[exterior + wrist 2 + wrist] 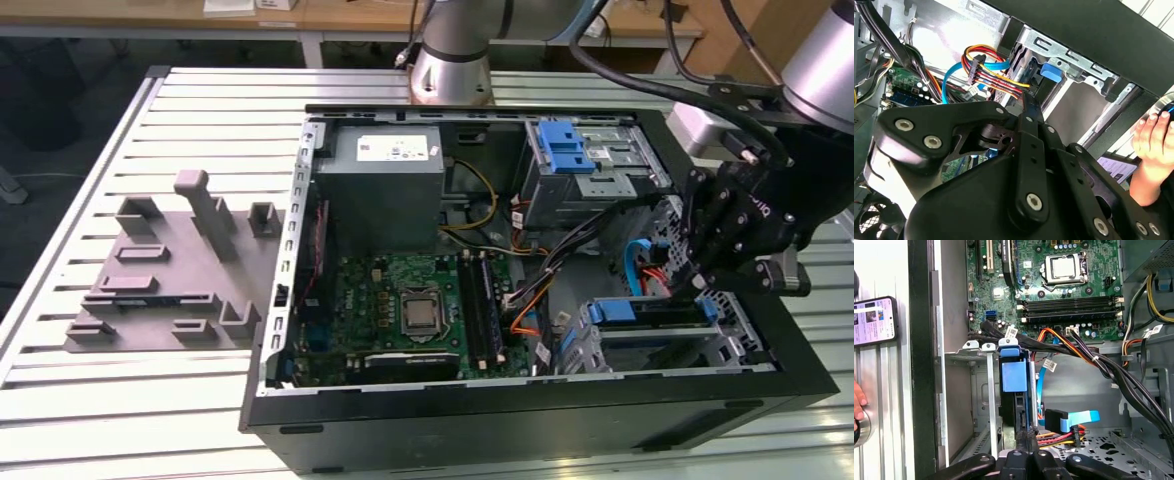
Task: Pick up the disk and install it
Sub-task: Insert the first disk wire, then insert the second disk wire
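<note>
Disk (1013,390): stands on edge in the drive cage (970,352), blue bracket tab outward, at the computer case (534,420) corner near the exterior view's right.
Hand (703,270): hovers at the disk's rear edge; fingers pressed together, holding nothing.
Cables (1074,427): crowd the room just beside the disk.
Counter (120,420): carries the case.

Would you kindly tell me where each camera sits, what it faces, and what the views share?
Exterior view: off the arm, above, looking down into the open computer case; the arm and gripper reach in at its right.
First wrist view: on the arm, facing the motherboard and the disk standing in its bay; gripper beside it; a hand shows.
Second wrist view: on the arm, behind the gripper linkage, facing coloured cables.
Shared: both wrist views show the drive bay.
</note>
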You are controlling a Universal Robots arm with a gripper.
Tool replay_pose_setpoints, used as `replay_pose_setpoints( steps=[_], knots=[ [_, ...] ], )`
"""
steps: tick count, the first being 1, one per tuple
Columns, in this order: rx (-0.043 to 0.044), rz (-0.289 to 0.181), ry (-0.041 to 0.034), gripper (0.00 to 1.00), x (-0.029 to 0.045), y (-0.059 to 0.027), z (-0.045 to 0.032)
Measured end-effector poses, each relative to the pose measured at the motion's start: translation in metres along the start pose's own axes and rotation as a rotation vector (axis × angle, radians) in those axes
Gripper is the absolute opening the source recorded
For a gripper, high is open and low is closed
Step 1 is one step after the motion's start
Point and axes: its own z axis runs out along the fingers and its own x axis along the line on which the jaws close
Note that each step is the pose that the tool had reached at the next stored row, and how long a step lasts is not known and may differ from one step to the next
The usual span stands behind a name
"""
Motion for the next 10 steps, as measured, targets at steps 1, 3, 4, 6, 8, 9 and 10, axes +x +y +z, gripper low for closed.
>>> replay_pose_setpoints(
  steps=[1, 3, 4, 6, 8, 9, 10],
  knots=[
    [0.0000, 0.000, 0.0000, 0.11, 0.0000, 0.0000, -0.0001],
    [0.0000, 0.000, 0.0000, 0.11, 0.0000, 0.0000, -0.0001],
    [0.0000, 0.000, 0.0000, 0.11, 0.0000, 0.0000, -0.0004],
    [0.0000, 0.000, 0.0000, 0.11, 0.0001, 0.0000, -0.0006],
    [0.0000, 0.000, 0.0000, 0.11, 0.0001, 0.0000, -0.0007],
    [0.0000, 0.000, 0.0000, 0.11, 0.0001, 0.0000, -0.0007],
    [0.0000, 0.000, 0.0000, 0.11, 0.0001, 0.0000, -0.0008]
  ],
)
